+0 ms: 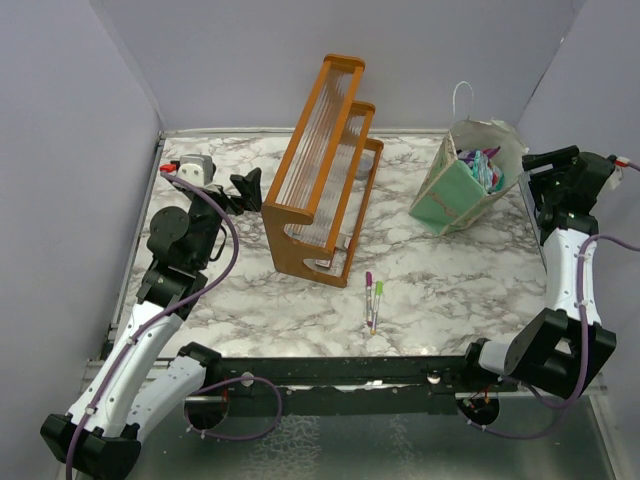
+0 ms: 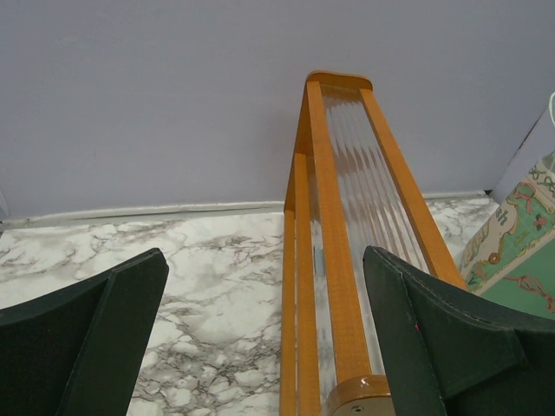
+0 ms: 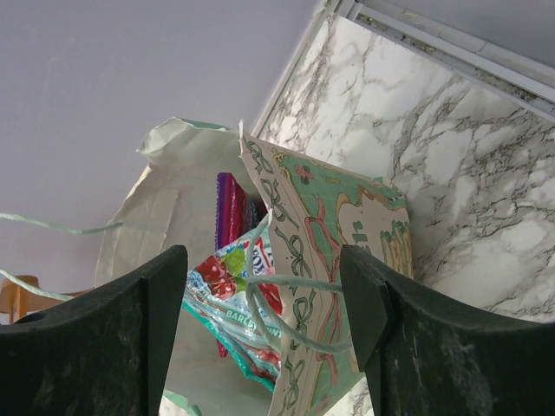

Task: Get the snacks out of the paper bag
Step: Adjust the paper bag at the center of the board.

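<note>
Your left arm (image 1: 140, 350) in white shells with black joints, your right arm (image 1: 565, 272) the same, purple cables (image 1: 235, 250) looping off both, left fingers (image 2: 95, 347) dark green, right fingers (image 3: 104, 338) scuffed black.

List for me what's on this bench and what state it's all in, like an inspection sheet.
Surface: marble-pattern table.
Job's things: bag stands open and leaning, far right; snacks are all inside it, with none on the table.
Clutter: orange rack mid-table; two pens lie in front of it.
Grippers: left gripper is open and empty, facing the rack's end; right gripper is open at the bag's mouth, holding nothing.
Cables: purple cables run along both arms.
Surroundings: plain grey walls on three sides; nothing else seen.
</note>
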You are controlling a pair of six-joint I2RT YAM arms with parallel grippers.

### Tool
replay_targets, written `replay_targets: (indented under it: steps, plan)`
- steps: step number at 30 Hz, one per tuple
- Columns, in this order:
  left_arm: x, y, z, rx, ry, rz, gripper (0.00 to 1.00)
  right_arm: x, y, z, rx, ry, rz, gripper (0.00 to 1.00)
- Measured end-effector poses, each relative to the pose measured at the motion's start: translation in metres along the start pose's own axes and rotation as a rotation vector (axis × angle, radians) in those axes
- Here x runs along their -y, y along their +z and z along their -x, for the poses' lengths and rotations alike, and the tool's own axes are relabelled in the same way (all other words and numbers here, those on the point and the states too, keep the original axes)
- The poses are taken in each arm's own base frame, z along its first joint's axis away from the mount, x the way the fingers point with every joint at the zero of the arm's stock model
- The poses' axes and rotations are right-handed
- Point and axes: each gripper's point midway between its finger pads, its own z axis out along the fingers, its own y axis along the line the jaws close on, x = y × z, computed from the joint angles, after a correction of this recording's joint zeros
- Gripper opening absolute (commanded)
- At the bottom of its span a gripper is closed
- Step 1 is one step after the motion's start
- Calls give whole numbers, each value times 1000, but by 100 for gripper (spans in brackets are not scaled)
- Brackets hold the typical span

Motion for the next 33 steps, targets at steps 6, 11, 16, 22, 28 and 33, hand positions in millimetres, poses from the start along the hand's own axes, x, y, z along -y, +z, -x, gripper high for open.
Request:
replay_targets:
  steps: [6,11,16,22,28,33]
  plan:
    - [0,0,0,0,0,0,99,-1,-1,-2,-9,27,2,74]
    - [0,1,-1,-3,0,0,99,7,-1,-4,-11,30,-35,79]
    - [0,1,-2,-5,1,-2,99,19,-6,-9,-6,30,-62,80]
    - [1,2,-4,-11,1,-4,99,20,-15,-10,8,29,-56,80]
    - [1,2,-4,-11,1,-5,99,17,-14,-7,18,29,-45,77]
    - [1,3,-5,-14,1,-5,99,6,-8,-1,41,53,3,73]
